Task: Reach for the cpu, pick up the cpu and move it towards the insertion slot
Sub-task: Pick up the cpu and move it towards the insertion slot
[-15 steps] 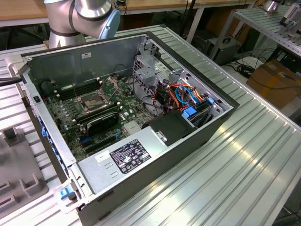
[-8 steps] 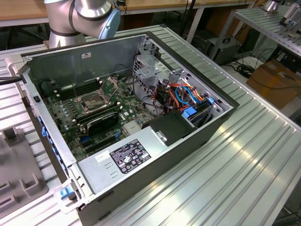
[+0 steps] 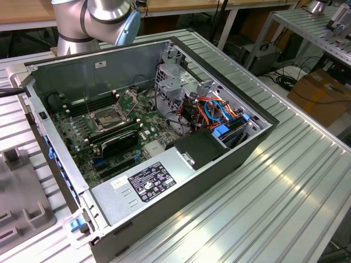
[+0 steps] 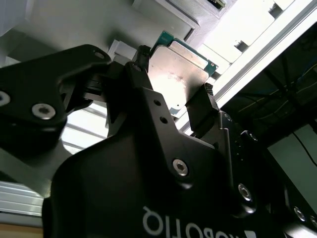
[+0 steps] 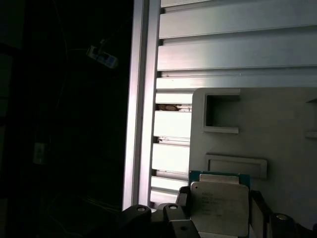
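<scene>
The cpu (image 4: 174, 62) is a thin silver square chip with a green rim, and my gripper (image 4: 173, 84) is shut on it, one black finger on each of two opposite edges. In the first wrist view the cpu (image 5: 220, 204) hangs over a pale grey holder plate (image 5: 277, 129) with raised rectangular ridges. The insertion slot (image 3: 108, 116) is the metal-framed socket on the motherboard (image 3: 118, 139) inside the open computer case, with its frame lifted. The arm's grey and blue joint (image 3: 101, 16) rises at the back on the exterior view's left.
The computer case (image 3: 219, 175) lies open on a ribbed aluminium table (image 3: 285, 186). Memory sticks (image 3: 88, 104), a drive cage (image 3: 175, 82), orange and blue cables (image 3: 219, 112) and a power supply (image 3: 148, 183) crowd the inside. A grey fixture (image 3: 19, 192) lies on the exterior view's left.
</scene>
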